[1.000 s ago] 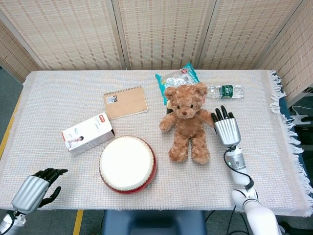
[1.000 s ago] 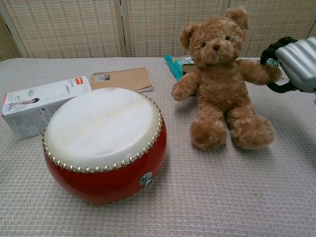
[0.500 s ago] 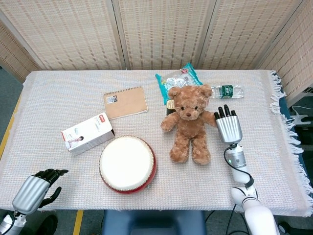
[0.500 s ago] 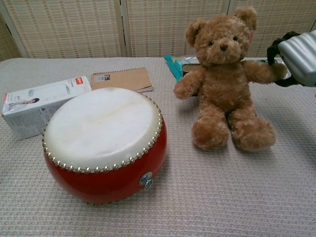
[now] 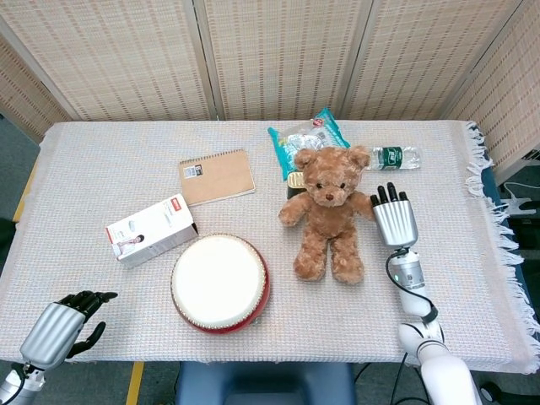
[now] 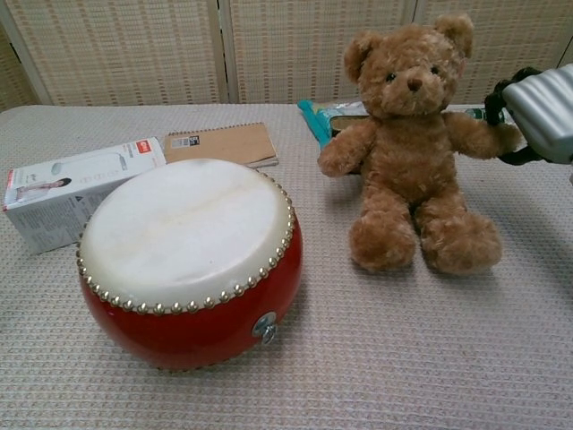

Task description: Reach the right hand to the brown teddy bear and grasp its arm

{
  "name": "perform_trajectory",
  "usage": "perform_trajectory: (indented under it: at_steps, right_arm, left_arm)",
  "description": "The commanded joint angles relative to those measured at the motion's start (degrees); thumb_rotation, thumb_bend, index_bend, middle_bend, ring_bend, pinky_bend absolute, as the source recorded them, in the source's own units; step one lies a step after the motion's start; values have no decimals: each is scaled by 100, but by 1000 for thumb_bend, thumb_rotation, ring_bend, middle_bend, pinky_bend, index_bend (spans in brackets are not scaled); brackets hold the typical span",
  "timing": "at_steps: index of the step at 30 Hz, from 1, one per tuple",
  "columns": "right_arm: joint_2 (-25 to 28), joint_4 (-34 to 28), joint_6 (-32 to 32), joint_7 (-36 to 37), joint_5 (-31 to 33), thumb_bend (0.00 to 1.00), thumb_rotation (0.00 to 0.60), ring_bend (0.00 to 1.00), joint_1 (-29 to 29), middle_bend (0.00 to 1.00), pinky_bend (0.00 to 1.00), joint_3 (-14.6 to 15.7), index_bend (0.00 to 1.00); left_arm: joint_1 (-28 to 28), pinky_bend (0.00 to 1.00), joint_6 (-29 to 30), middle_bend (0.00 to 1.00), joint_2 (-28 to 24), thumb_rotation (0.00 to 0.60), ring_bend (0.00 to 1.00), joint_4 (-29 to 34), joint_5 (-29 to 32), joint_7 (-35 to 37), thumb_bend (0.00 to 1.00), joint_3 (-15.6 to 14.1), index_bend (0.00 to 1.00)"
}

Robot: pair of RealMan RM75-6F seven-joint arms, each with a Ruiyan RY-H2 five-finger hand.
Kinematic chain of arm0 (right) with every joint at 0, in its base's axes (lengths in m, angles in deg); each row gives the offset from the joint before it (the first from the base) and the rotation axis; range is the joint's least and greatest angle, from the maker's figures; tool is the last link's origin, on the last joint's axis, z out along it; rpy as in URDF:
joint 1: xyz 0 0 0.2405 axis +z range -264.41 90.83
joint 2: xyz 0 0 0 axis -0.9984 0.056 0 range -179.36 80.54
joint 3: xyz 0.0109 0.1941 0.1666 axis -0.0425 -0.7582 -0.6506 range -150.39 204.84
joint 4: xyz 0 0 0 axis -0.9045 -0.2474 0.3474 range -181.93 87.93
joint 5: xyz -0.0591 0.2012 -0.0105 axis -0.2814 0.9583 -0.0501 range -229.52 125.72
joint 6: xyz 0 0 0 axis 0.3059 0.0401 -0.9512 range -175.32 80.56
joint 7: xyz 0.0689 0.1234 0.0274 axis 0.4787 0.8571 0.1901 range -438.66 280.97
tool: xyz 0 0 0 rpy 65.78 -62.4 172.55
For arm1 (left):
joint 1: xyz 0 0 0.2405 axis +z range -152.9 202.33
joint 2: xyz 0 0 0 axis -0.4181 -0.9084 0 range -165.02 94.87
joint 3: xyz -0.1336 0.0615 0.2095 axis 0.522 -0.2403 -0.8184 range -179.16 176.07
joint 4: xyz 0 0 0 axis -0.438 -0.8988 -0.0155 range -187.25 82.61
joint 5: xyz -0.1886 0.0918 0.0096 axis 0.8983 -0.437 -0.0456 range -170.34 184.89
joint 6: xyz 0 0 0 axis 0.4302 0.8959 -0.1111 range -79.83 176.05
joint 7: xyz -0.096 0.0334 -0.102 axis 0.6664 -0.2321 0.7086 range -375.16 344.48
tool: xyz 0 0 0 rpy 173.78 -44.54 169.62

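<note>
The brown teddy bear (image 5: 327, 215) sits upright on the table, right of centre, and faces me (image 6: 412, 152). My right hand (image 5: 394, 221) is at the bear's side, on the right in the picture. In the chest view its dark fingers (image 6: 501, 125) curl around the paw of the outstretched arm, and the silver back of the right hand (image 6: 542, 107) reaches the frame's right edge. My left hand (image 5: 61, 327) is held above the table's front left corner, fingers loosely apart and holding nothing.
A red drum (image 5: 219, 283) with a white skin stands left of the bear, near the front edge. Behind it lie a white box (image 5: 152, 229) and a spiral notebook (image 5: 217, 176). A teal snack bag (image 5: 304, 139) and a water bottle (image 5: 390, 158) lie behind the bear.
The bear has shifted slightly to the right and sits straighter, moving with my right hand at its arm. The left hand has not moved.
</note>
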State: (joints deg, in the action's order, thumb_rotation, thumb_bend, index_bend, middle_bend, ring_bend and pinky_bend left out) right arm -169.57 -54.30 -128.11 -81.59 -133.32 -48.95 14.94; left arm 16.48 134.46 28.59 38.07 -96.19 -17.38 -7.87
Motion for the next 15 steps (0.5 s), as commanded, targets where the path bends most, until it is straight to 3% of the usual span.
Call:
perform_trajectory:
  at_steps: [1,11,15]
  right_arm:
    - [-18,-36,-165,235,149,158,600,284,78,395,621,-141,657]
    - [-24,110,486,-110,-5,158,600,284,-52,395,621,145,657]
    - [-37,103,273,-116,46,158,600,284,-13,395,621,98,657]
  left_arm:
    - [1,507,3,343,3,600,326,-14,-13,-1,434,-5,244]
    - [-1,508,-11,344,2,600,325,5,-7,-12,434,-4,244]
    - [1,507,-16,344,6,600,325,-7,7,-12,434,0,244]
